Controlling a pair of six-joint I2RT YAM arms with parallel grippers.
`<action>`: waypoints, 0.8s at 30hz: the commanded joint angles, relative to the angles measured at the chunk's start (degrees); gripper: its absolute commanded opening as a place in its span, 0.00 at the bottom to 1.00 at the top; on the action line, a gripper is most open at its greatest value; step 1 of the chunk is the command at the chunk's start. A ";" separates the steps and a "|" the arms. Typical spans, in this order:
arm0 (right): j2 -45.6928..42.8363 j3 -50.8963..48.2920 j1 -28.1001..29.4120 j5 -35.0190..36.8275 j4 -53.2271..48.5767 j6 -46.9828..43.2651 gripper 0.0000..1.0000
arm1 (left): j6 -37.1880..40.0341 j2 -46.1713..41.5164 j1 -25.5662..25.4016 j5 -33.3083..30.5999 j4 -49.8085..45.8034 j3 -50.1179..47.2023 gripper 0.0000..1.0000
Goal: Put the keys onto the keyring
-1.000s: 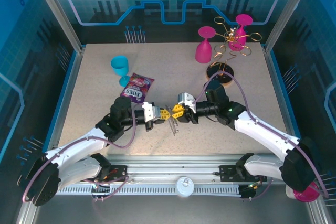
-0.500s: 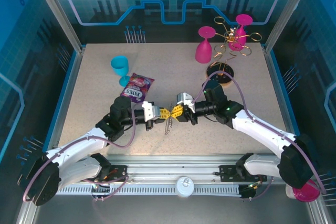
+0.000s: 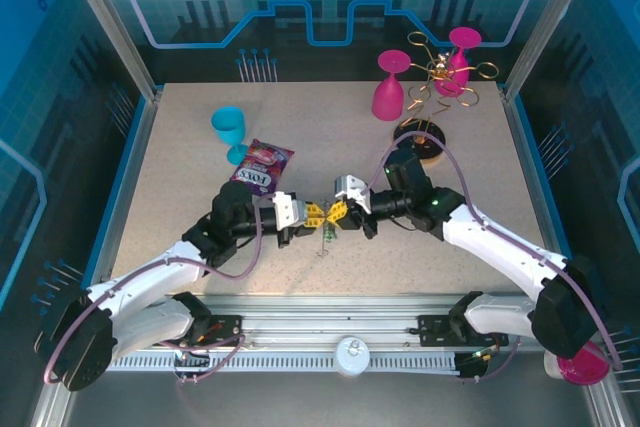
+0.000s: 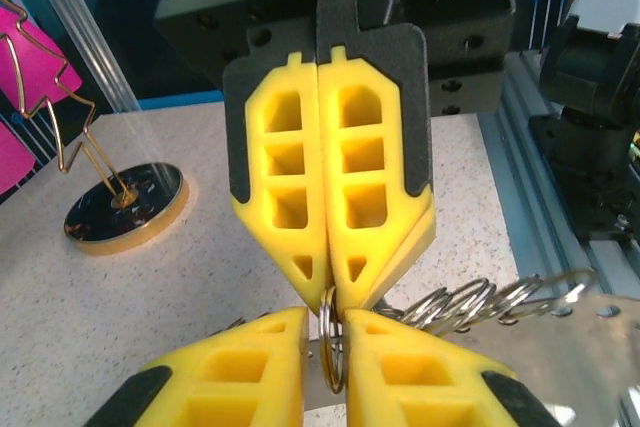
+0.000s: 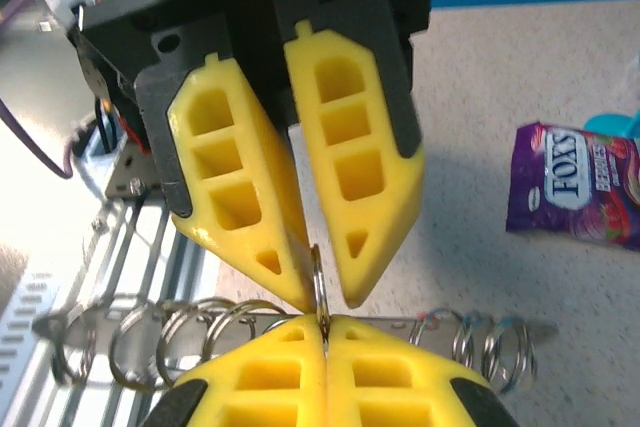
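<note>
grip: right gripper [image 5: 322,321] pinched shut on split ring [image 5: 316,277]; left gripper [image 4: 328,319] a bare slit apart round it | keyring [image 4: 598,319] at 6 o'clock under the tips, mid-table; keys too small to tell | feel, my guess: light, stiff, slick steel; I'd pinch the wire edge-on

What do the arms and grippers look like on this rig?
The left arm and right arm have white lower links and black joints and wrists, each trailed by a looping purple cable. The left gripper and right gripper carry yellow tapered fingers with rectangular cut-outs, backed in black.
</note>
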 commanded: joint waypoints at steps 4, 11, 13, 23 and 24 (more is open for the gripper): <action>4.46 12.16 5.47 12.04 -23.73 -9.01 0.00 | 7.93 1.85 -2.71 -6.29 -15.12 5.71 0.16; 7.53 19.21 8.49 16.58 -30.95 -10.80 0.00 | 10.44 2.59 -3.12 -7.40 -19.89 7.82 0.04; 7.41 20.25 8.88 14.81 -30.48 -10.48 0.00 | 10.88 2.85 -3.16 -7.51 -20.47 8.15 0.00; -2.04 8.83 4.64 9.44 -11.71 0.67 0.20 | 3.98 -0.49 -3.16 -8.02 -5.23 2.71 0.00; -3.40 6.78 3.66 8.60 -9.29 1.45 0.25 | 2.87 -1.02 -3.12 -7.49 -2.73 1.67 0.00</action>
